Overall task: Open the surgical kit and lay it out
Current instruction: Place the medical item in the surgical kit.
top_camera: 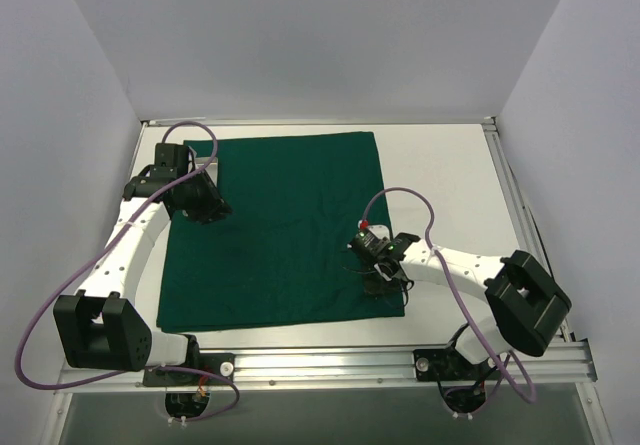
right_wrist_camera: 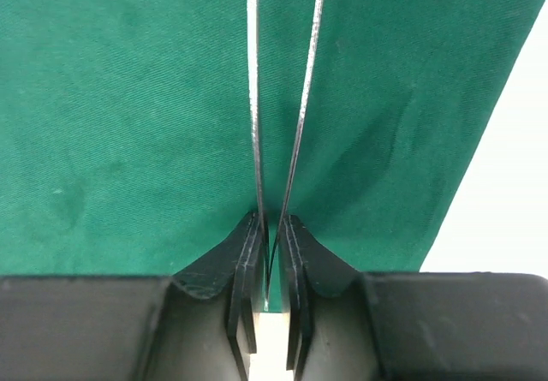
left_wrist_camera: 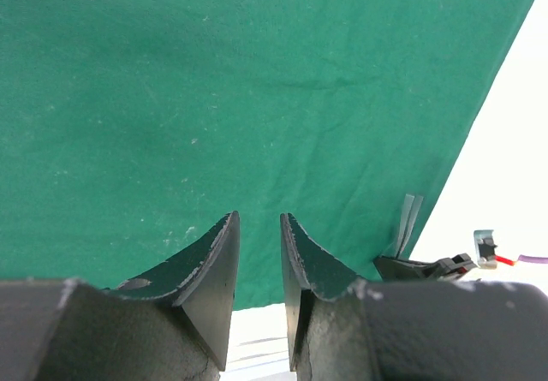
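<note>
The surgical kit's dark green cloth [top_camera: 290, 225] lies spread flat on the white table [top_camera: 450, 185]. My right gripper [top_camera: 385, 283] hovers over the cloth's near right corner. In the right wrist view it [right_wrist_camera: 272, 227] is shut on the joined end of slim steel tweezers [right_wrist_camera: 254, 98], whose two blades spread apart above the cloth [right_wrist_camera: 128, 124]. My left gripper [top_camera: 205, 210] is at the cloth's far left part. In the left wrist view it [left_wrist_camera: 259, 223] stands open with nothing between its fingers, over the cloth [left_wrist_camera: 214, 98]. That view also catches the tweezers [left_wrist_camera: 409, 220] far off.
An aluminium rail [top_camera: 400, 365] runs along the near table edge, and a metal frame [top_camera: 508, 195] borders the right side. Pale walls close in the left, back and right. Bare white table shows right of the cloth.
</note>
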Available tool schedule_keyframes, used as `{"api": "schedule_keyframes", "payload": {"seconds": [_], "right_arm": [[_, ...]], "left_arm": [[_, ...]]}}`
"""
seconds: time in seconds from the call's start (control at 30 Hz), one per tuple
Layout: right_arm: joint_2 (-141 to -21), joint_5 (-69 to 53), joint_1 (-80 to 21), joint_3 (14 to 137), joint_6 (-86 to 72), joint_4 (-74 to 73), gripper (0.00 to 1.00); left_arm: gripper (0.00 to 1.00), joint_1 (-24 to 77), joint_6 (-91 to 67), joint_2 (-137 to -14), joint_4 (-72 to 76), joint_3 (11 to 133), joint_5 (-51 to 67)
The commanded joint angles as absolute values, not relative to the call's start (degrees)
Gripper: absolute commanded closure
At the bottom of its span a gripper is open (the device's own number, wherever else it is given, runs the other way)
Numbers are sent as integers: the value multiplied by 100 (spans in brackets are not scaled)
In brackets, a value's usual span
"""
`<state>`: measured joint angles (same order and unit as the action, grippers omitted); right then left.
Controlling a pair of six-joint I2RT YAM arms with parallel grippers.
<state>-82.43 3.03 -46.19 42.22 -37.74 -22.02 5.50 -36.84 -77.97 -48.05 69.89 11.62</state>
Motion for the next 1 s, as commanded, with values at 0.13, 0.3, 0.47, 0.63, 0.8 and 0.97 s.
{"api": "schedule_keyframes", "payload": {"seconds": [0.13, 0.3, 0.47, 0.63, 0.8, 0.97], "right_arm": [[-8402, 457, -4632, 4421, -3858, -2355, 78], [-8402, 440, -4641, 4430, -3858, -2391, 74], [-8297, 431, -4632, 4648, -3797, -2566, 70], [-8227, 483, -4588, 5316, -3630, -3023, 64], [-8455, 553, -4492, 5572, -3481, -3076, 63], [-8780, 720, -4377, 5783, -3235, -3076, 61]], "left_arm": [[66, 501, -3674, -7787, -4579, 7022, 1292], [65, 501, -3674, -7805, -4535, 7005, 1301], [66, 501, -3630, -7866, -4526, 7040, 1257], [65, 501, -3568, -7989, -4509, 7154, 1195], [65, 501, -3568, -8086, -4456, 7163, 1257], [65, 501, -3568, -8138, -4456, 7225, 1292]]}}
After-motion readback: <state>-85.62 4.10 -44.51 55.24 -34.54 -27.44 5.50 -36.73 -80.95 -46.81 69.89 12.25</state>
